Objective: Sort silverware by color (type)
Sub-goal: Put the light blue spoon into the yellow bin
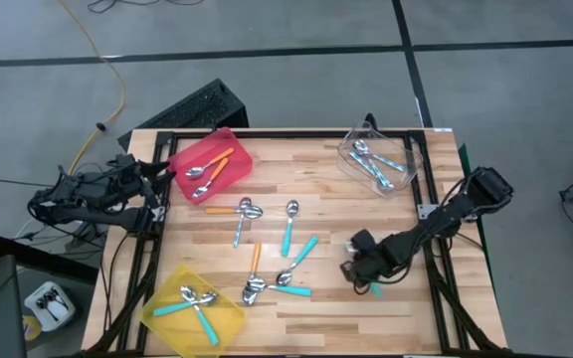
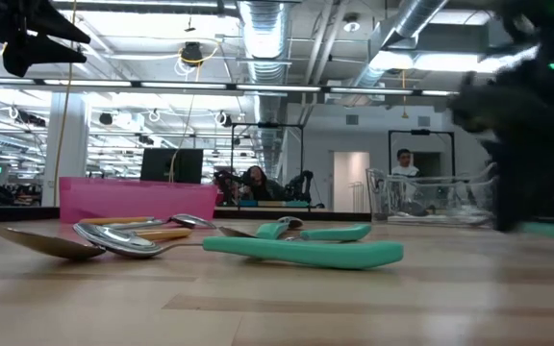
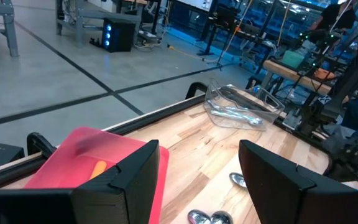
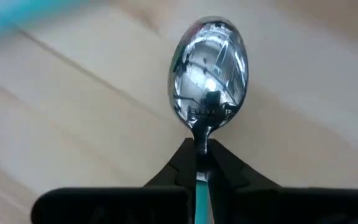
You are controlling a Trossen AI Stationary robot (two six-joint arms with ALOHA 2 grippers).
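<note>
- Table (image 1: 326,174) work mid-sort; yellow bin (image 1: 172,320) with teal spoons lies well across from the right gripper (image 1: 366,270), so the carry goes there, I'd judge
- Right gripper clamps a teal-handled spoon (image 4: 209,59), low over wood
- Left gripper (image 3: 197,180) waits agape beside the red bin (image 3: 86,155)

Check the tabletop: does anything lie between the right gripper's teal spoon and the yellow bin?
Yes. The right gripper, shut on a teal-handled metal spoon, is separated from the yellow plastic bin by loose spoons mid-table; carrying above clears them.
</note>
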